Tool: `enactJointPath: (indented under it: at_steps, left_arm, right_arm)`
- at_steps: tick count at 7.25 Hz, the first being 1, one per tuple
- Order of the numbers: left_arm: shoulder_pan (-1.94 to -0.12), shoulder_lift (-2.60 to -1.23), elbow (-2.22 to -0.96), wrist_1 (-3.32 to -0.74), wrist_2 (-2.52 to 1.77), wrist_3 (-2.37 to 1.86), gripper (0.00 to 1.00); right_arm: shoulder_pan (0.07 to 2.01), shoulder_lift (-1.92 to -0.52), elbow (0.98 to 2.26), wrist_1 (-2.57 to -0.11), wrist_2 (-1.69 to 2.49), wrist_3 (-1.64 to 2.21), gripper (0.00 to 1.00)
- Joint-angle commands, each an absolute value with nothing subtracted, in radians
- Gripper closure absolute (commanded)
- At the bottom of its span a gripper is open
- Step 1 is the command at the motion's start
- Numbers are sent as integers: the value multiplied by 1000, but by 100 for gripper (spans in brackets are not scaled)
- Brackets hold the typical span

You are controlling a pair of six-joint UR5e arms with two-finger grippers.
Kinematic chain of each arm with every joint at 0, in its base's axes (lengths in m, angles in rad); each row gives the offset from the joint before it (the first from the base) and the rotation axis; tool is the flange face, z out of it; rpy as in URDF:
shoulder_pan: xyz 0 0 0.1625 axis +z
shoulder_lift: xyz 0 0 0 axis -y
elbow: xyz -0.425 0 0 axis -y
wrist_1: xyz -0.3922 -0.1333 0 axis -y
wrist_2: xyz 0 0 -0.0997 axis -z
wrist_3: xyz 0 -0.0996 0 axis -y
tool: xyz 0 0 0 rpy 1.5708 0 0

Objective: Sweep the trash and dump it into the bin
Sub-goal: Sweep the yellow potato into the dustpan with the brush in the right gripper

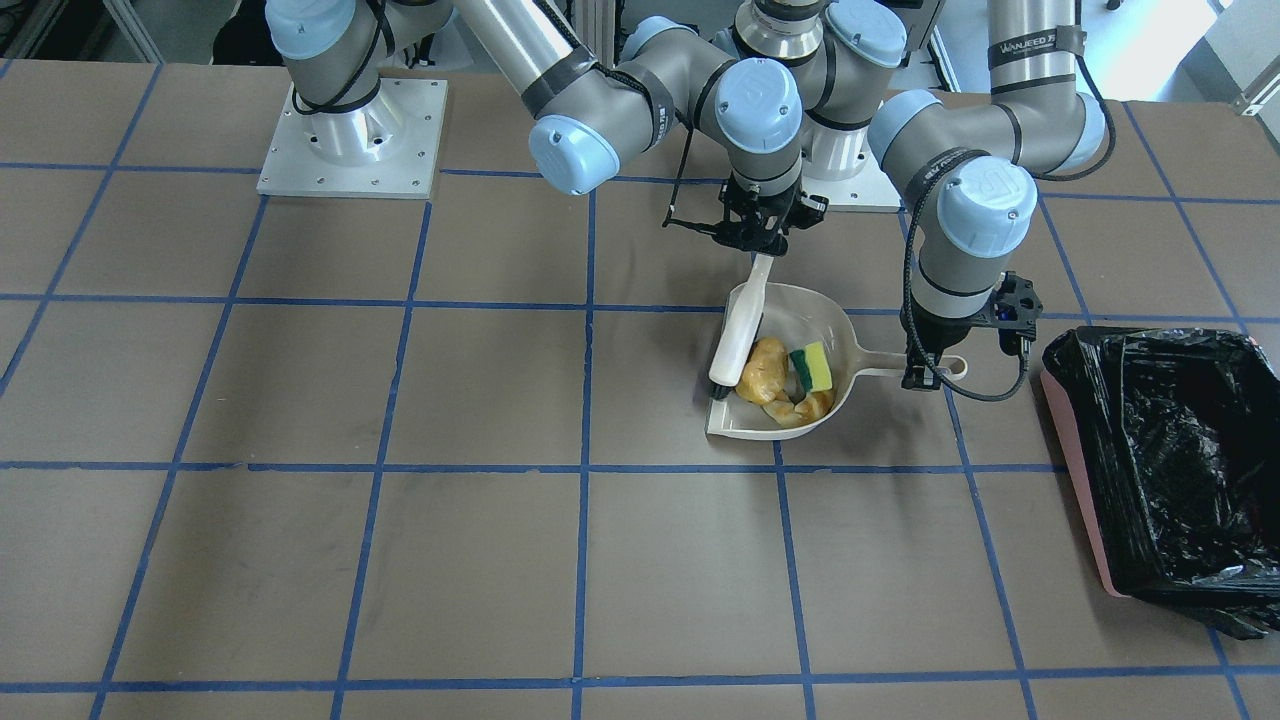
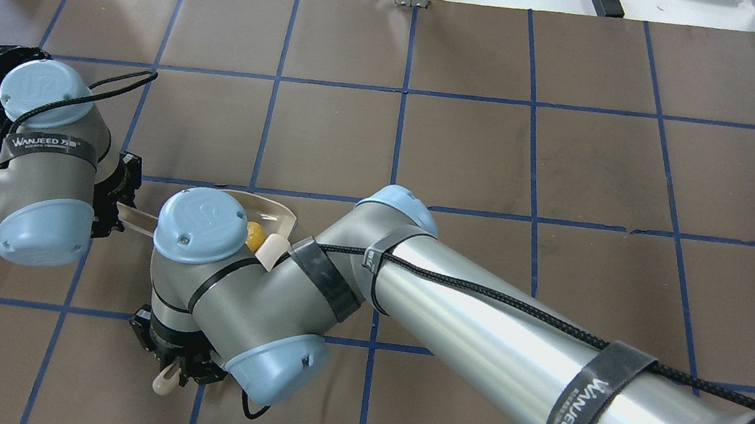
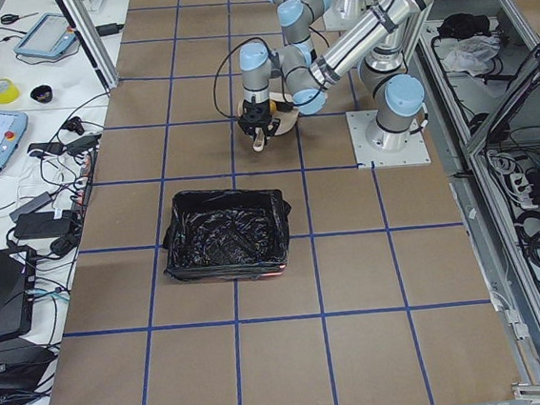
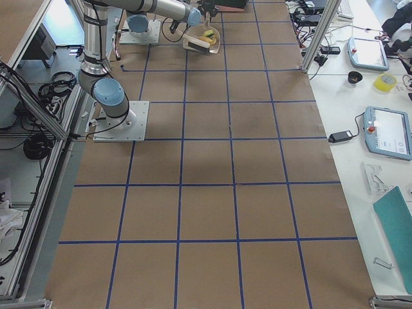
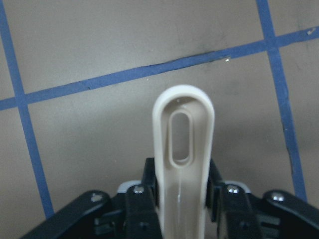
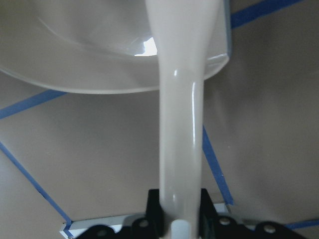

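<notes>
Exterior front-facing view: the pink rectangular bin [image 1: 1073, 462] lined with a crinkled black plastic bag stands well apart from the beige plastic dustpan [image 1: 800, 318]. It lies out beyond the tip of the dustpan's handle and a little toward the operators' side. That is the relation my next move turns on. The dustpan's long axis, from lip to handle, points roughly at the bin, but handle first, and the open flat lip faces away from it. I judge I must carry the dustpan across and then turn it, so the lip and not the handle ends up over the bag.

My left gripper [image 1: 921, 377] is clamped on the dustpan's handle near its hang hole, as the left wrist view shows. It is on the dustpan's bin side, so my left arm is the nearer one for the carry.

The white long-handled brush [image 1: 738, 335] slants into the dustpan on the side away from the handle. My right gripper [image 1: 762, 243] is closed on its upper end.

All the trash sits inside the dustpan. The golden-brown potato-shaped lump [image 1: 762, 370] is just beside the brush head. The yellow sponge [image 1: 814, 370] with a green side lies toward the handle. The curved tan croissant-shaped piece [image 1: 806, 408] is farther from the lip than the lump, so the lump is the likeliest to slide out if I tilt early.
</notes>
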State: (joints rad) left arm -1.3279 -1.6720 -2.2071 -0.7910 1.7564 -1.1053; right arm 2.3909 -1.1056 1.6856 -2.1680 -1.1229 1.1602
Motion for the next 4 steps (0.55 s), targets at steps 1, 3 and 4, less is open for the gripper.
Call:
enactJointPath:
  at_steps: [1,3,4]
  left_arm:
    - [-1328,-1672,-2203,-792,1755,-1104,100]
    - [-1327,-1674,-2200,-792,1752,-1104,100]
    - [-1327,-1674,-2189,-792,1747,-1103,100]
  right_arm:
    - [2390,-1091,1658,-2166,-1140,1076,100]
    - [2390,-1126,1667,-2073,-1213,1075,100]
    - [2388,-1178,1667,-1959,-1254,1075,100]
